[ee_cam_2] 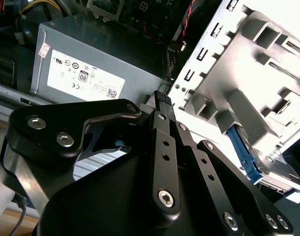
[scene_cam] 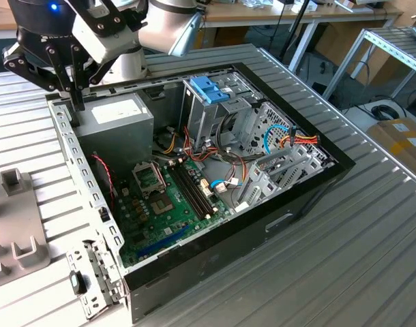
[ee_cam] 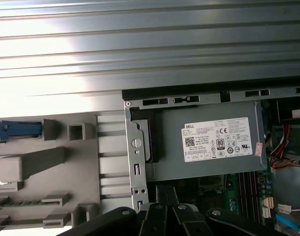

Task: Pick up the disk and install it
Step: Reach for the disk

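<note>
My gripper hangs over the rear edge of the open computer case, beside the grey power-supply box. Its black fingers stand pressed together with nothing between them, as both wrist views show. The disk shows edge-on as a blue-framed slab held in a grey plastic fixture outside the case. In the second wrist view the disk's blue frame peeks from under that fixture. My gripper is apart from the disk.
Inside the case lie a green motherboard, loose cables and a metal drive cage with a blue handle. The case rests on a ribbed metal table. Part of the grey fixture sits at the exterior view's left.
</note>
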`<state>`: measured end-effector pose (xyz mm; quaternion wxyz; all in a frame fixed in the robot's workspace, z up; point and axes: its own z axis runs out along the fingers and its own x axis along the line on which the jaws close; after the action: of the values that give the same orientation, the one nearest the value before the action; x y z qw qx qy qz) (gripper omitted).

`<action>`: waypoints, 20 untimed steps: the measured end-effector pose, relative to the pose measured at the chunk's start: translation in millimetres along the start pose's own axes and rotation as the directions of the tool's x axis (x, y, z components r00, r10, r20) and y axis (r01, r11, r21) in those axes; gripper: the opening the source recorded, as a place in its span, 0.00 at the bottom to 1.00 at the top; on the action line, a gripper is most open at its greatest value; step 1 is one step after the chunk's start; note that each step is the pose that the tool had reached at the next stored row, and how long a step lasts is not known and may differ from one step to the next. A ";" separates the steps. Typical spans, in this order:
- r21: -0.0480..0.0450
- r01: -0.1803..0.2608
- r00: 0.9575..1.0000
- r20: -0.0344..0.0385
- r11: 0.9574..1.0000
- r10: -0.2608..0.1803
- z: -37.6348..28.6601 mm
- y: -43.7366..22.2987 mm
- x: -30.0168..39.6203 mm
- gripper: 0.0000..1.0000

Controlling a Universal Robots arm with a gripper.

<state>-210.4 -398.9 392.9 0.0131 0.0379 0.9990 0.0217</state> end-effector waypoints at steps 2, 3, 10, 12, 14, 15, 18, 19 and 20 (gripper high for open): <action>0.000 0.000 1.000 0.000 1.000 0.000 0.0 -0.1 1.1 0.10; 0.000 0.000 1.000 0.000 1.000 0.000 -0.1 -0.1 1.6 0.10; 0.000 0.000 1.000 0.000 1.000 0.000 -0.1 -0.5 5.7 0.10; 0.000 0.000 1.000 0.000 1.000 0.000 -0.2 -0.5 7.2 0.10; 0.000 0.000 1.000 0.000 1.000 0.000 -0.2 -0.6 8.4 0.10; 0.000 0.000 1.000 0.000 1.000 0.000 -0.2 -0.7 8.9 0.10; 0.000 0.000 1.000 0.000 1.000 0.000 -0.3 -0.8 10.6 0.10; 0.000 0.000 1.000 0.000 1.000 0.000 -0.3 -0.9 11.2 0.10; 0.000 0.000 1.000 0.000 1.000 0.000 -0.3 -0.9 11.6 0.10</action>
<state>-222.0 -398.9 392.9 0.0131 0.0379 0.9990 0.0217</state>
